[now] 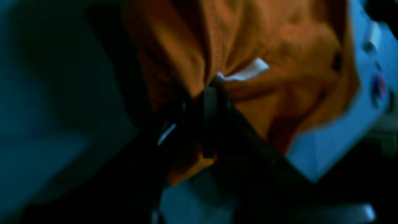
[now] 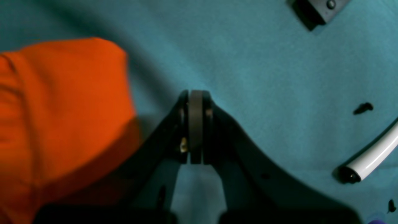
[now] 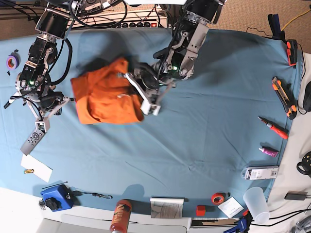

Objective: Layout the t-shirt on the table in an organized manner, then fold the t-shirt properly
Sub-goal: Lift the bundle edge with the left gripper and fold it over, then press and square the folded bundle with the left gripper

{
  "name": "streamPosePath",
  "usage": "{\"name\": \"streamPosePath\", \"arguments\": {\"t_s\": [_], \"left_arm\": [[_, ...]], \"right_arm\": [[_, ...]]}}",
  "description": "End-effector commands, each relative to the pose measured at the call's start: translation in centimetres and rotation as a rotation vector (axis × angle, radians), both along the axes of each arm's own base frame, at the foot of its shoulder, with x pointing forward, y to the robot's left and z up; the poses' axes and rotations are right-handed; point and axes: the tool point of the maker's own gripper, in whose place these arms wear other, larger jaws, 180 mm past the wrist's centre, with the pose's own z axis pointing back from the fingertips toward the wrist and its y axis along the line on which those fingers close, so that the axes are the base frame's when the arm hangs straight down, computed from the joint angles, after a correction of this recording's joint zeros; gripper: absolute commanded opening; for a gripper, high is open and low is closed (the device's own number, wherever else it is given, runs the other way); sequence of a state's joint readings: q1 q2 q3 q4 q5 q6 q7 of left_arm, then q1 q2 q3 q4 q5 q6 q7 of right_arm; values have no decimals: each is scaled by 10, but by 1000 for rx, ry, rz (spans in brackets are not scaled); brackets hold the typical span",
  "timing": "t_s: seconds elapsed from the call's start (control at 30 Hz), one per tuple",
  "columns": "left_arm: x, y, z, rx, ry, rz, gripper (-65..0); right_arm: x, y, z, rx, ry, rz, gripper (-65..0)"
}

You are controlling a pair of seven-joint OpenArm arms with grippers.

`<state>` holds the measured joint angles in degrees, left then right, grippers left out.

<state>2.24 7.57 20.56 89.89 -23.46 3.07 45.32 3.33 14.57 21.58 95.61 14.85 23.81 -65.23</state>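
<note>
The left gripper (image 1: 209, 93) pinches the bunched orange t-shirt (image 3: 104, 97) above the table (image 3: 204, 145); the right gripper (image 2: 196, 96), pressed together, holds nothing.

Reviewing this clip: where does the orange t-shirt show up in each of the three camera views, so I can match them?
Left wrist: the t-shirt fills the upper middle and right, its white neck tag just above the left gripper, which pinches the fabric.
Right wrist: it fills the left edge, apart from the right gripper.
Base: bunched, left of centre.
Shared landmark: the blue-teal table cloth under the shirt.
</note>
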Motion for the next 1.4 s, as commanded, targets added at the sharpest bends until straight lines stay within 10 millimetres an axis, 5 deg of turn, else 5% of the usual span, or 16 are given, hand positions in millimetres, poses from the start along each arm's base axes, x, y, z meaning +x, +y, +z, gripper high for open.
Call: {"name": "streamPosePath", "arguments": {"t_s": [0.0,0.13,0.4,0.77,1.0,1.37], "left_arm": [[3,-14,17,-42,-22,-31,-650],[-9,-14,19,-20,16,-86,-650],[-17,6,56,5,-82,-71,-650],[-25,113,28,238,-135,-41,-650],[-16,179,31,299,-239,-137,-650],[31,182,38,406,-354,-285,-650]], "right_arm": [[14,-5,21,-19,-83,6,-650],[23,-6,33,-29,-160,14,-650],[22,-21,40,-85,-161,9,-650],[22,-27,41,-116,-156,0,-650],[21,-27,40,-115,-154,0,-650],[20,-25,37,-107,-141,-1,-650]]}}
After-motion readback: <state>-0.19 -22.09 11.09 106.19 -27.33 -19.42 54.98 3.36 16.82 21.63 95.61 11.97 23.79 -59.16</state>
